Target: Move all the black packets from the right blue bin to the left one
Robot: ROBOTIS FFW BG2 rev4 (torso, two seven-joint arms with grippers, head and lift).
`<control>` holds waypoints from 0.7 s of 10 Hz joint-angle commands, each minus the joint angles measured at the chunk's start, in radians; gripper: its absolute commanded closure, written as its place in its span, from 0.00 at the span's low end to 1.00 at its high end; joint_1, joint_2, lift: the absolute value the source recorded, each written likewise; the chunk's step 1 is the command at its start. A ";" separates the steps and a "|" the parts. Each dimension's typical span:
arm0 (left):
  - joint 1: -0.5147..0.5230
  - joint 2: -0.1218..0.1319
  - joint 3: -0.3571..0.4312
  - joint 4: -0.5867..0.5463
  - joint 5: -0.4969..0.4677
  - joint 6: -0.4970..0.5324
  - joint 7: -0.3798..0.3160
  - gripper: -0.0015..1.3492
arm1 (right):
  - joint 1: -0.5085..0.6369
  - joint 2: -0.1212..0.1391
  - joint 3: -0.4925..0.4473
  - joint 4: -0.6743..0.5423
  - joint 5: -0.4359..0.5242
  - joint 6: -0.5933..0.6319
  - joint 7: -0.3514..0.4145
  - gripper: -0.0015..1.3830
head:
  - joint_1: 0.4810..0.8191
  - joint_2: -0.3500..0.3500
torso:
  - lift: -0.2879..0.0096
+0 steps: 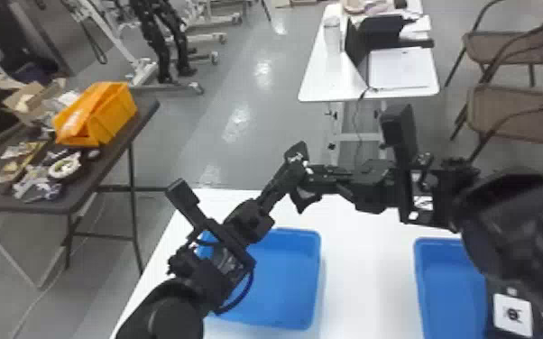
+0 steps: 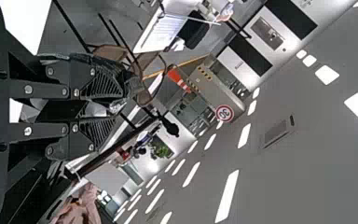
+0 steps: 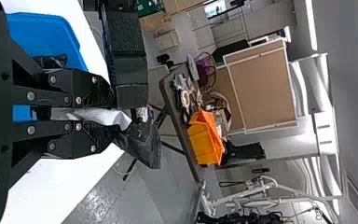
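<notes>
Above the back of the white table, my left gripper (image 1: 289,170) and right gripper (image 1: 312,178) meet tip to tip at a black packet (image 1: 296,156) with silvery patches. In the left wrist view, the left gripper (image 2: 114,108) is shut on a shiny part of the packet (image 2: 94,108). Seen from the right wrist, the right gripper (image 3: 108,115) is shut on the packet's pale, creased part (image 3: 122,120). The left blue bin (image 1: 291,275) lies partly beneath my left arm; the right blue bin (image 1: 451,279) is partly hidden by my right arm.
Both bins stand on a white table (image 1: 370,270). At the left is a dark table (image 1: 103,167) with an orange crate (image 1: 112,117). Farther back are another white table (image 1: 320,81) and brown chairs (image 1: 509,108) on the right.
</notes>
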 commanded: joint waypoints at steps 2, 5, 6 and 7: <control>0.025 -0.007 -0.007 0.000 -0.002 -0.099 0.038 0.90 | -0.002 0.015 0.000 0.058 -0.014 -0.051 0.000 0.74 | 0.63 0.93 | 0.97; 0.064 -0.037 0.041 -0.004 -0.062 -0.195 0.056 0.90 | 0.011 0.022 -0.021 0.114 -0.043 -0.092 -0.003 0.04 | 0.63 0.97 | 0.97; 0.071 -0.037 0.064 -0.007 -0.109 -0.218 0.056 0.90 | 0.019 0.024 -0.032 0.126 -0.049 -0.110 -0.008 0.08 | 0.63 0.99 | 0.97; 0.084 -0.037 0.100 -0.007 -0.195 -0.265 0.058 0.90 | 0.044 0.024 -0.069 0.117 -0.043 -0.124 -0.019 0.11 | 0.63 1.00 | 0.97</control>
